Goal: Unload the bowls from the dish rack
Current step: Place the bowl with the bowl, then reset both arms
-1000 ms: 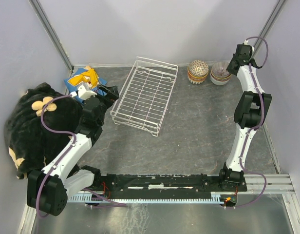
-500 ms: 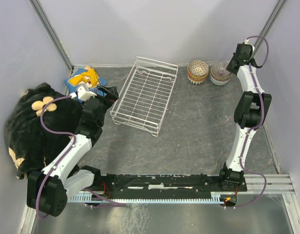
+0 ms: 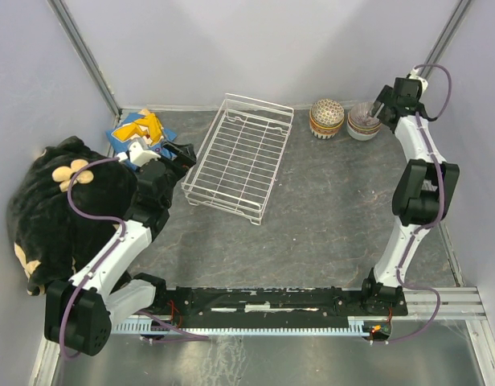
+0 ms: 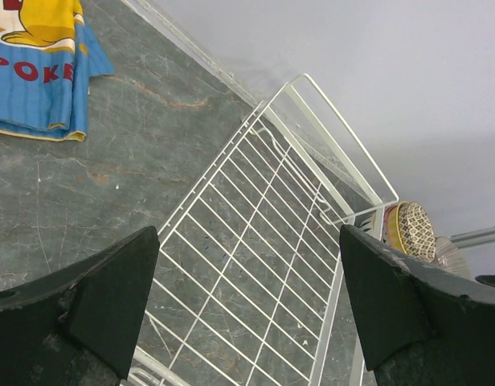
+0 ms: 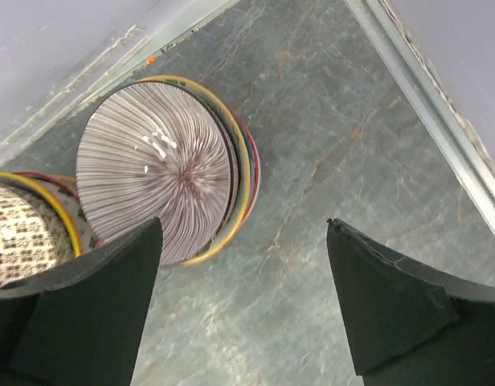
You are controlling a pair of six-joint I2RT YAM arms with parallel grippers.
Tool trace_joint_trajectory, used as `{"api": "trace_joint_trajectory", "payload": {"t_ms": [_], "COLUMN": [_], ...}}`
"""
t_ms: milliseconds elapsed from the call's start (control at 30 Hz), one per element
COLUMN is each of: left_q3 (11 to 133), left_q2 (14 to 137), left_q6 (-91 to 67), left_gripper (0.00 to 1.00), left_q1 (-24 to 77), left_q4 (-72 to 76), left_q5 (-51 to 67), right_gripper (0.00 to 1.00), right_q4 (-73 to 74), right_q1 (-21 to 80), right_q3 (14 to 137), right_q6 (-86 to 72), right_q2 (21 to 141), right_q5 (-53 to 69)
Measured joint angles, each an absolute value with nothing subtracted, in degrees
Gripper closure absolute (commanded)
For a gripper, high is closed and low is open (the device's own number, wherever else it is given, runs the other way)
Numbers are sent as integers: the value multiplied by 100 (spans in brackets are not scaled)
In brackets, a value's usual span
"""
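The white wire dish rack (image 3: 239, 157) stands at mid-table with no bowl in it; in the left wrist view its rim (image 4: 332, 157) runs below my left gripper (image 4: 247, 235). Two stacks of upright bowls sit at the back right: a dotted one (image 3: 327, 117) and a purple-striped one (image 3: 362, 121). My right gripper (image 3: 382, 110) hangs open just right of the striped stack (image 5: 159, 165), holding nothing, its fingers over bare table. The dotted stack (image 5: 18, 233) shows at the left edge. My left gripper (image 3: 185, 153) hovers open at the rack's left side.
A large black plush toy (image 3: 55, 201) lies at the left wall. A blue and yellow cloth (image 3: 135, 129) sits at the back left corner, also in the left wrist view (image 4: 38, 64). Walls close in behind and right of the bowls.
My right gripper has gone from shut to wide open beside the striped bowl stack, and its wrist has shifted right. The left arm has not moved.
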State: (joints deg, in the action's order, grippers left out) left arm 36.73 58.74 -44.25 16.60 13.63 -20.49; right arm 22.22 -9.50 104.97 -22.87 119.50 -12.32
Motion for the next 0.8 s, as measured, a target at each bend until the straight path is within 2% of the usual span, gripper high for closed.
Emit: {"api": "trace_joint_trajectory", "payload": {"t_ms": [533,800], "left_q3": [3800,3811], "left_q2": [6045,5693], "left_q6": [-4423,-4421], "left_gripper": [1,1], "left_q1": [1660,1660], "left_q4": [1225,1170], "left_q5": [-1741,-1522], "right_gripper": [1,1], "right_q4": [910,696], "right_q1": [-790,-408], "right_q3": [6504,5129], "right_q6": [-2993,-3221], "right_q2": [8538,6912], "right_q5": [-864,-906]}}
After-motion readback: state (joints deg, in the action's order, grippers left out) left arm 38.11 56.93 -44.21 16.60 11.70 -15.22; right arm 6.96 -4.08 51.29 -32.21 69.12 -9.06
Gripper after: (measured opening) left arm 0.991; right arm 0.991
